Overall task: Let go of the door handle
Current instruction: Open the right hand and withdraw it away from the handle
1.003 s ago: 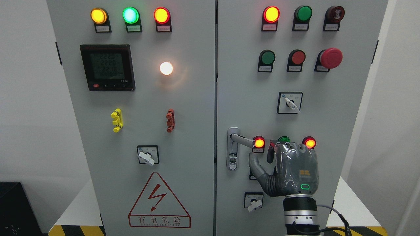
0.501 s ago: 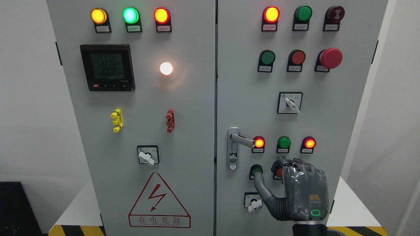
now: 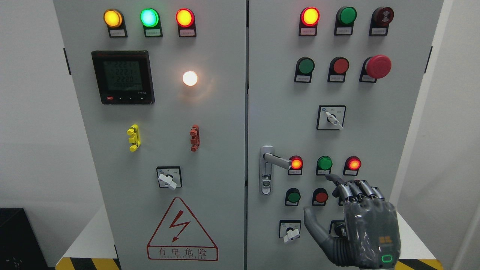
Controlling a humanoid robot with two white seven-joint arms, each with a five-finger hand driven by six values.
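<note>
Hovering right hand (image 3: 356, 221) open, door handle (image 3: 275, 160) upper-left, apart

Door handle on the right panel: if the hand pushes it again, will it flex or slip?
The door handle looks like polished metal, so probably rigid, not floppy. Its smooth shine suggests fingers could slide. It likely pivots at its plate. The right hand sits below it, apart, fingers open.

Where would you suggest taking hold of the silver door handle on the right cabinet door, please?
Grip the door handle on its horizontal lever, near the free end beside the lit red lamp. That bar stands off the door, leaving room for fingers behind it. Coming from below right probably suits best, since the right hand, open, sits there.
</note>
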